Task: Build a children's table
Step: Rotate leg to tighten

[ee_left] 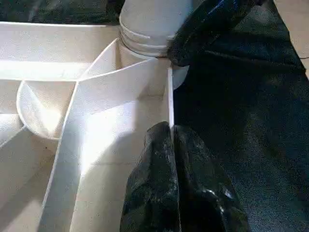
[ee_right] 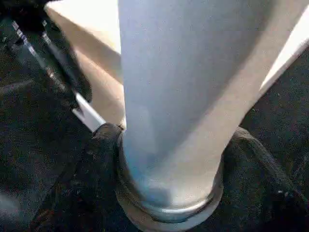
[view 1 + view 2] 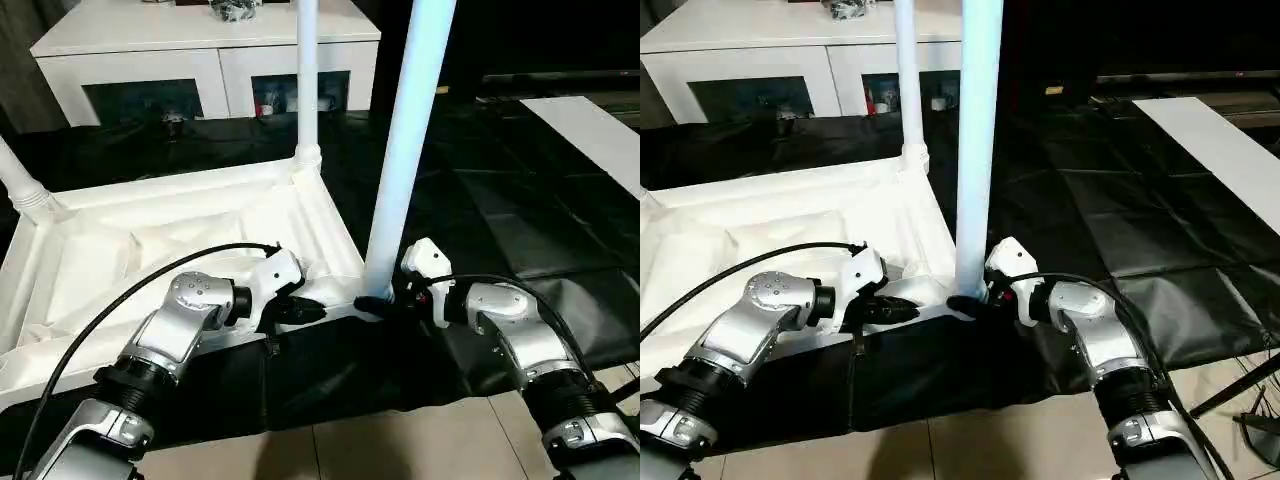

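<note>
The white tabletop (image 3: 150,240) lies upside down on a black cloth, ribbed underside up. A white leg (image 3: 405,150) stands upright in its near right corner socket, another leg (image 3: 307,80) in the far right corner, and a third leg (image 3: 20,180) leans out at the far left. My left gripper (image 3: 310,312) is shut on the tabletop's near rim (image 1: 170,96), pinching the thin wall beside the corner socket. My right gripper (image 3: 375,303) is shut on the base of the near right leg (image 2: 169,96), one black finger (image 2: 96,159) on each side.
A white cabinet (image 3: 200,60) with glass doors stands behind the tabletop. A white board (image 3: 590,130) lies on the black cloth (image 3: 480,200) at the far right. Tiled floor (image 3: 400,440) shows at the near edge, with a thin stand leg (image 3: 1240,390) at the right.
</note>
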`<state>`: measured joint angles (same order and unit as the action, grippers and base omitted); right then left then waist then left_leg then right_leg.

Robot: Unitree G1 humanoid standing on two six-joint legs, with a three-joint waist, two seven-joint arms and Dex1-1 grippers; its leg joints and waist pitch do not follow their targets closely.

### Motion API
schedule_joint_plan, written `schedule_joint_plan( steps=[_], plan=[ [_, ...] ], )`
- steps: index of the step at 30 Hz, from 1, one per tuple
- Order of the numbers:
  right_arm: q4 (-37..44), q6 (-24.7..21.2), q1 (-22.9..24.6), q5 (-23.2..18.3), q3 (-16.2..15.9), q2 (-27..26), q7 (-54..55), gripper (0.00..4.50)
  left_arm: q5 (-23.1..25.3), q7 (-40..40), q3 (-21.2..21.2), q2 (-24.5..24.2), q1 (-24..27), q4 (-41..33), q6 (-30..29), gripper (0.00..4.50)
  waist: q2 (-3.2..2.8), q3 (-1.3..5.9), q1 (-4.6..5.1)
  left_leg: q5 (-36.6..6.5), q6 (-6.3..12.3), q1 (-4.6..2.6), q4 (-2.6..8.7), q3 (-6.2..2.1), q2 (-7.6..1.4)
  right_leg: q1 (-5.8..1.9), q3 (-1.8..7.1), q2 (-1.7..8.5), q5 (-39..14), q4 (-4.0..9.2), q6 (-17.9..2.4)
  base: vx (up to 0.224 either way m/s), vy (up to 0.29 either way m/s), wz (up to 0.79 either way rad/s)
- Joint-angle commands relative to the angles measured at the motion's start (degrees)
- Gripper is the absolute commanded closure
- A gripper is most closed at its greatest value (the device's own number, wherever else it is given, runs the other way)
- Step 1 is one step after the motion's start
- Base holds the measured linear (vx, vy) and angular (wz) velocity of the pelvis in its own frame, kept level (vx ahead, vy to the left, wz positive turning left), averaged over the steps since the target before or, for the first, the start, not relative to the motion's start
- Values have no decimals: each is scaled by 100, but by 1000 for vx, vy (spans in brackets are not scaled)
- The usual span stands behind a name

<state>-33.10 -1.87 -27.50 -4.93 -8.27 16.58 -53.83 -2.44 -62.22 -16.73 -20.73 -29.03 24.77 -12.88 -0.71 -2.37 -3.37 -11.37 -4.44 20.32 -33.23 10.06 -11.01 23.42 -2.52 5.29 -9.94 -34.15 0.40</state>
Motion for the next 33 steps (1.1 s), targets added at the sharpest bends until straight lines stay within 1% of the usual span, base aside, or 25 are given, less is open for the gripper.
schedule_joint_plan(
  steps=[1, 2, 3, 4, 5, 7, 8, 9, 10, 12, 13, 14, 16, 17, 19, 21, 22, 23, 25, 27, 29, 30, 31, 32, 33],
  plan=[
    [-415, -192, -63, 21, 270, -337, 1135, 183, 175, 340, -153, 248, -9, 268, 44, 450, 40, 321, 14, -947, 378, 26, 381, 2, -154, -313, 166, 228, -703, 315, -1614, 0, 0, 0],
    [-512, -201, -85, 111, 298, -404, 1444, 183, 233, 507, -134, 312, -50, 376, 105, 450, 29, 294, 29, -1157, 235, -6, 414, -5, -159, -295, 159, 229, -1115, 368, -1508, 0, 0, 0],
    [-512, -201, -85, 111, 298, -404, 1444, 183, 233, 507, -134, 312, -50, 376, 105, 450, 23, 286, 37, -1291, 179, -10, 423, -12, -153, -290, 158, 233, -1348, 384, -1446, 0, 0, 0],
    [-693, -335, -157, 215, 430, -569, 2181, 183, 319, 818, -96, 446, -166, 607, 140, 450, 23, 266, 61, -1555, 79, -20, 445, -19, -150, -275, 161, 235, -1766, 425, -1311, 0, 0, 0],
    [-908, -567, -255, 194, 677, -818, 3041, 183, 463, 1314, -55, 641, -369, 960, 179, 450, 21, 270, 81, -1741, -17, -58, 451, -25, -139, -243, 172, 236, -2076, 465, -1181, 0, 0, 0],
    [-980, -613, -287, 198, 738, -901, 3312, 183, 520, 1525, -43, 721, -455, 1099, 189, 450, 14, 272, 96, -1785, -97, -67, 465, -44, -141, -234, 176, 236, -2157, 471, -1109, 0, 0, 0],
    [-1221, -740, -406, 183, 937, -1207, 4155, 183, 708, 2260, -3, 1007, -762, 1576, 210, 450, -16, 262, 118, -1881, -180, -76, 463, -43, -131, -193, 188, 216, -2068, 479, -1073, 0, 0, 0],
    [-1221, -740, -406, 183, 937, -1207, 4155, 183, 708, 2260, -3, 1007, -762, 1576, 210, 450, -12, 271, 116, -1925, -200, -80, 464, -48, -118, -203, 178, 211, -2087, 484, -1049, 0, 0, 0],
    [-1277, -756, -439, 165, 980, -1292, 4322, 183, 751, 2442, 5, 1078, -839, 1690, 215, 450, -5, 282, 108, -1953, -196, -88, 463, -52, -130, -211, 178, 217, -2049, 479, -1053, 0, 0, 0],
    [-1405, -707, -543, 156, 1082, -1517, 4777, 183, 806, 2805, 62, 1273, -1005, 1963, 305, 450, -2, 284, 108, -1936, -143, -48, 462, -47, -113, -211, 187, 216, -1907, 483, -1046, 0, 0, 0],
    [-1457, -649, -597, 198, 1071, -1619, 4969, 183, 847, 2944, 69, 1355, -1080, 2090, 377, 450, -17, 289, 98, -1932, -152, -53, 462, -51, -119, -210, 187, 223, -1869, 480, -1051, 0, 0, 0],
    [-1526, -507, -696, 268, 989, -1801, 5123, 183, 928, 3080, 42, 1493, -1208, 2304, 604, 450, 9, 298, 88, -1912, -134, -63, 455, -42, -116, -206, 186, 218, -1783, 482, -1059, 0, 0, 0],
    [-1487, -432, -711, 344, 932, -1827, 5205, 183, 921, 2993, 27, 1528, -1229, 2338, 710, 450, 10, 302, 74, -1875, -100, -52, 456, -40, -113, -216, 189, 226, -1719, 480, -1061, 0, 0, 0],
    [-1368, -351, -673, 263, 989, -1824, 5073, 183, 925, 2914, 14, 1529, -1233, 2365, 807, 450, 28, 301, 58, -1781, -36, -14, 459, -37, -112, -241, 189, 231, -1614, 470, -1040, 0, 0, 0],
    [-1162, -215, -576, 161, 1099, -1751, 4935, 128, 946, 2823, -15, 1488, -1207, 2369, 928, 450, 20, 308, 31, -1682, 10, -21, 450, -31, -117, -242, 190, 236, -1513, 461, -1051, 0, 0, 0],
    [-1029, -149, -506, 169, 1134, -1657, 4935, 111, 948, 2779, -24, 1455, -1179, 2364, 986, 450, 27, 308, 15, -1631, 36, -17, 450, -27, -124, -247, 192, 236, -1448, 454, -1057, 0, 0, 0],
    [-955, -111, -466, 195, 1142, -1593, 4971, 104, 946, 2757, -27, 1435, -1162, 2365, 1022, 450, 27, 310, -7, -1612, 63, -34, 442, -15, -123, -240, 196, 232, -1393, 455, -1072, 0, 0, 0],
    [-755, -128, -338, 256, 1159, -1440, 5025, 92, 962, 2732, -39, 1401, -1146, 2418, 1126, 450, 42, 305, -5, -1520, 81, -5, 449, -24, -119, -264, 193, 228, -1326, 440, -1080, 0, 0, 0],
    [-420, -182, -124, 238, 1138, -1285, 4817, 80, 981, 2731, -25, 1387, -1158, 2512, 1244, 450, 47, 309, -29, -1473, 128, -27, 441, -12, -124, -252, 196, 231, -1366, 451, -1051, 0, 0, 0],
    [-181, -203, 33, 212, 1098, -1191, 4597, 67, 995, 2722, 1, 1386, -1169, 2572, 1320, 450, 51, 305, -54, -1451, 163, -23, 438, -7, -124, -263, 200, 235, -1383, 462, -1029, 0, 0, 0],
    [240, -163, 386, 306, 974, -995, 4343, 67, 1002, 2718, 30, 1385, -1185, 2636, 1488, 450, 59, 299, -61, -1341, 207, 23, 443, -16, -119, -289, 197, 233, -1385, 460, -970, 0, 0, 0],
    [351, -175, 485, 299, 957, -955, 4268, 67, 1001, 2713, 28, 1383, -1190, 2648, 1555, 450, 24, 297, -73, -1345, 209, 23, 443, -21, -115, -291, 194, 233, -1428, 467, -951, 0, 0, 0],
    [517, -188, 634, 263, 943, -904, 4146, 67, 979, 2680, 31, 1386, -1195, 2660, 1650, 450, 39, 295, -76, -1374, 212, 15, 446, -15, -122, -285, 196, 235, -1478, 483, -923, 0, 0, 0],
    [624, -199, 731, 224, 933, -874, 4051, 67, 957, 2644, 34, 1391, -1200, 2667, 1716, 450, 43, 285, -71, -1421, 207, 33, 458, -25, -117, -294, 193, 234, -1623, 495, -876, 0, 0, 0],
    [706, -207, 800, 213, 901, -844, 3981, 67, 948, 2644, 39, 1393, -1199, 2660, 1803, 450, 1, 284, -75, -1489, 192, 29, 465, -36, -115, -286, 190, 238, -1824, 505, -824, 0, 0, 0]
  ],
)
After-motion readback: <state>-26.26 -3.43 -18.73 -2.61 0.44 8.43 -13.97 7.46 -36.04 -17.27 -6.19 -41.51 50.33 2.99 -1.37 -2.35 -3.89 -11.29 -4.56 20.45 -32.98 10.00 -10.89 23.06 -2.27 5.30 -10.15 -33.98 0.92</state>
